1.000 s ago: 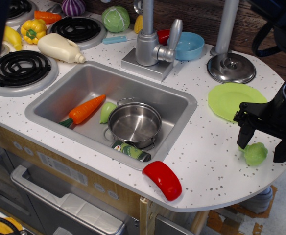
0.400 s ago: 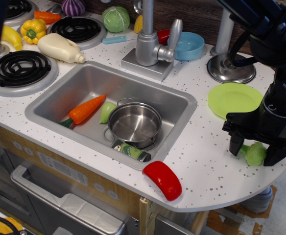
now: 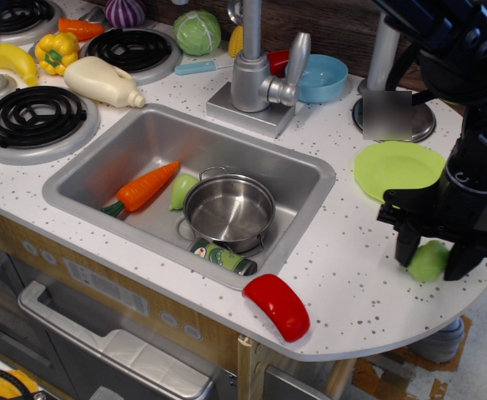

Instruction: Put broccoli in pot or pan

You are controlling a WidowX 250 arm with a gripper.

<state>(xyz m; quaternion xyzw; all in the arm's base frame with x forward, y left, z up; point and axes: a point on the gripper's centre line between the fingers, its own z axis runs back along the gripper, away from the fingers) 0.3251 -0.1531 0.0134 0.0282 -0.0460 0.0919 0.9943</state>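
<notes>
The broccoli [image 3: 428,260] is a small light-green floret on the white counter at the far right, below the green plate. My gripper [image 3: 432,257] has come down over it, one black finger [image 3: 407,248] on its left and one on its right, both touching it. It looks shut on the broccoli, which still rests on the counter. The shiny steel pot [image 3: 229,211] stands empty in the sink [image 3: 127,142], far to the left of the gripper.
In the sink lie a carrot [image 3: 146,187], a pale-green pear-shaped piece [image 3: 181,191] and a small can [image 3: 221,257]. A red piece [image 3: 278,306] lies at the counter's front edge. A green plate [image 3: 396,168], lid [image 3: 394,119], blue bowl [image 3: 322,77] and faucet [image 3: 257,75] stand behind.
The gripper moved left and down onto the broccoli, then its fingers drew in against it. The broccoli has turned slightly.
</notes>
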